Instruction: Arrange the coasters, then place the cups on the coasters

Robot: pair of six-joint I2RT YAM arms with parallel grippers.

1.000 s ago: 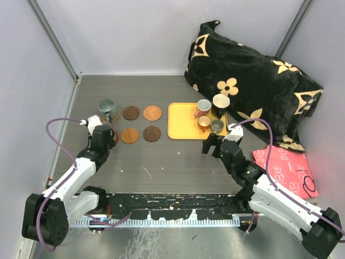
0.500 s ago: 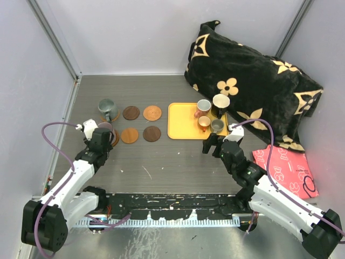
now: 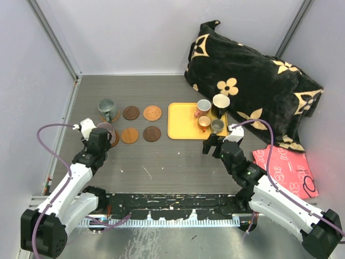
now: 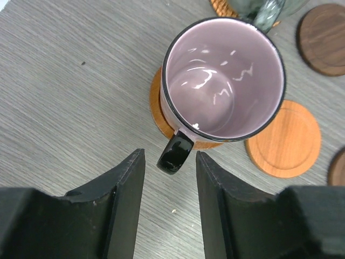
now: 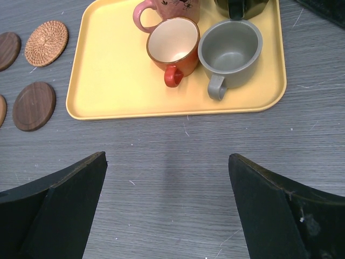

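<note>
The purple mug stands upright on an orange coaster, its dark handle pointing at my left gripper. That gripper is open, and the handle's tip sits just between the fingertips with a gap on both sides. Behind it the grey-green mug rests on another coaster. Several bare coasters lie in two rows. My right gripper is wide open and holds nothing, just in front of the orange cup and grey cup; the pink cup and black cup stand behind them.
All the remaining cups stand on a rectangular yellow tray right of the coasters. A black pillow with gold flowers fills the back right, partly against the tray. A pink pouch lies at the right. Grey walls close in on the left, back and right.
My left gripper has drawn back from the purple mug toward the near left, its jaws a little wider; the mug stays on its coaster. The right arm has not moved.
</note>
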